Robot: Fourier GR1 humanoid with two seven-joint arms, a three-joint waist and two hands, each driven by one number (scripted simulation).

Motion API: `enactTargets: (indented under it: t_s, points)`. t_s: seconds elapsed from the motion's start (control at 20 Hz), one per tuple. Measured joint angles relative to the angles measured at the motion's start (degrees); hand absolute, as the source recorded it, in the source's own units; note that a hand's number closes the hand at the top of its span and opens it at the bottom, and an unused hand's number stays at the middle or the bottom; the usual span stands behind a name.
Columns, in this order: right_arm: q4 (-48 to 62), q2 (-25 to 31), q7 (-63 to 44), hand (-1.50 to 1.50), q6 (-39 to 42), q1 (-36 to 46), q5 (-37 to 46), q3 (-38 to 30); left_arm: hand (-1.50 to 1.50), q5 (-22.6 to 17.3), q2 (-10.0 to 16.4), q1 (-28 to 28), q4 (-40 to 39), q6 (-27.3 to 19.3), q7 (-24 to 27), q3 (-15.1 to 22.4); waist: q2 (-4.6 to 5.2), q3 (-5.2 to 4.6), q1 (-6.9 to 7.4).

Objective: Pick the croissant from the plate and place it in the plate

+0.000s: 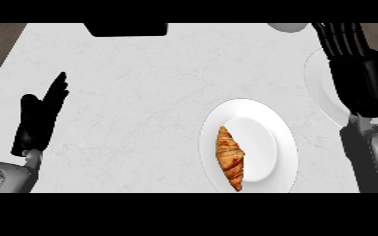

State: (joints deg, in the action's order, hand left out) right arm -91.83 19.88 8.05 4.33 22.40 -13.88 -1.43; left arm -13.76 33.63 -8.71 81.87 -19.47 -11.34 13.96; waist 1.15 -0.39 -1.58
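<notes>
At the far left, the left hand [38, 116] rests near the edge of the white marble counter [140, 100], fingers straight and pointing up, holding nothing. Along the far edge, a dark boxy object [125, 29] sits left of centre; what it is cannot be told.

Right of centre lies a white plate [279, 139] with the croissant [229, 158] on it. The pastry lies lengthwise on the plate's left half, its lower tip touching the rim. No hand touches it.

Further right, part of a white rounded object [288, 27] shows at the far edge. Below it, a second plate [317, 87] shows against the right edge, largely hidden by the right hand [347, 60], which hangs over it with fingers extended and relaxed, gripping nothing.

By my reading, the task has not begun in substance: the croissant sits on its starting plate, ungrasped. The whole job is left: bringing the right hand across to the pastry, closing on it, lifting, and setting it on the second plate.
</notes>
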Motion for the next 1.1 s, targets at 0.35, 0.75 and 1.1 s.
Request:
enactTargets:
  t_s: [0.35, 0.75, 1.1]
  points:
    - [-0.17, 6.40, -9.70, 1.50, -0.21, 6.80, 11.86, 6.61, 0.00, -3.60, -7.73, 3.16, -1.93, 1.86, 0.23, 1.81, -1.09, -0.41, 1.38]
    - [-4.10, 4.34, -11.10, -1.50, -14.61, -1.54, 30.32, 10.49, 0.00, -6.46, -14.25, 6.82, -1.52, 4.92, 4.16, 2.68, -1.35, 0.35, 1.29]
    - [-16.07, 8.15, -16.13, -1.50, -8.69, -9.57, 33.98, 12.26, 0.00, -5.60, -15.97, 7.69, -0.30, 5.58, 3.06, 2.07, -1.49, 0.50, 1.13]
